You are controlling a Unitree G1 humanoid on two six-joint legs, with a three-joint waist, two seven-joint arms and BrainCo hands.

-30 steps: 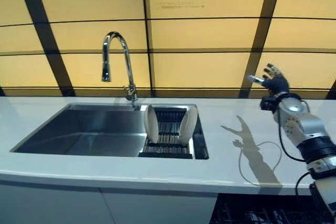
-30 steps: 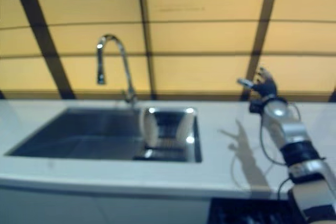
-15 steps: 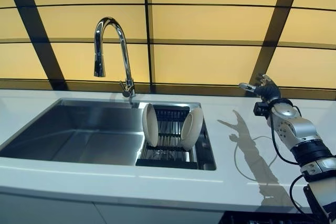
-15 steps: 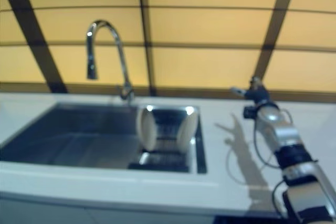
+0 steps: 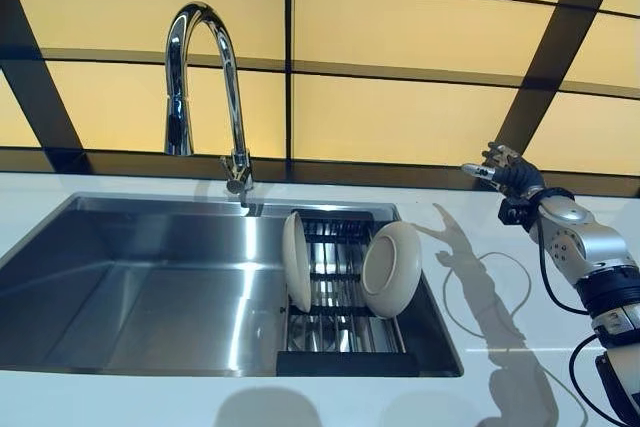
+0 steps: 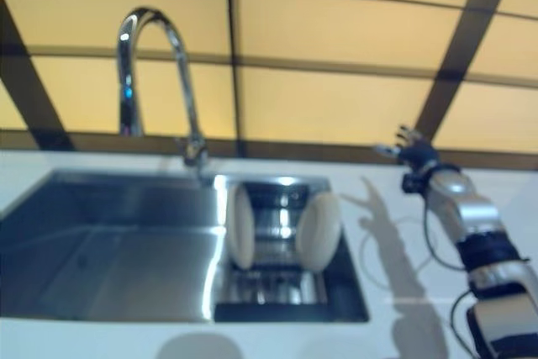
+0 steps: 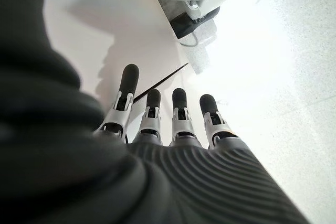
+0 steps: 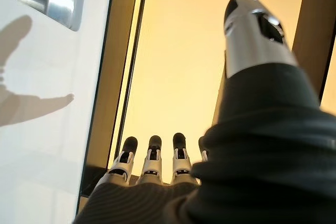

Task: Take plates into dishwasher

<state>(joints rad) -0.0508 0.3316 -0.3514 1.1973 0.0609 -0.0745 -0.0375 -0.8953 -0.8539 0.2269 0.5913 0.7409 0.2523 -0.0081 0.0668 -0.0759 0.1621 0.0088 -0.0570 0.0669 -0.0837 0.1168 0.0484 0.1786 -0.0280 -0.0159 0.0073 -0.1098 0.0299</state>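
Note:
Two white plates stand on edge in a dark rack [image 5: 340,319] at the right end of the steel sink [image 5: 130,287]: one plate [image 5: 296,260] on the left, one plate [image 5: 391,269] on the right, leaning. My right hand [image 5: 508,172] is raised above the white counter [image 5: 500,277] to the right of the sink, near the back wall, fingers straight and empty; its wrist view [image 8: 152,163] shows the straight fingers. My left hand [image 7: 173,114] shows only in its wrist view, fingers straight, holding nothing.
A tall curved chrome tap [image 5: 205,97] stands behind the sink. A yellow panelled wall [image 5: 400,107] with dark bars runs along the back of the counter.
The camera has moved closer and looks down more, so sink and plates appear larger and lower. My right hand stays raised over the counter by the back wall.

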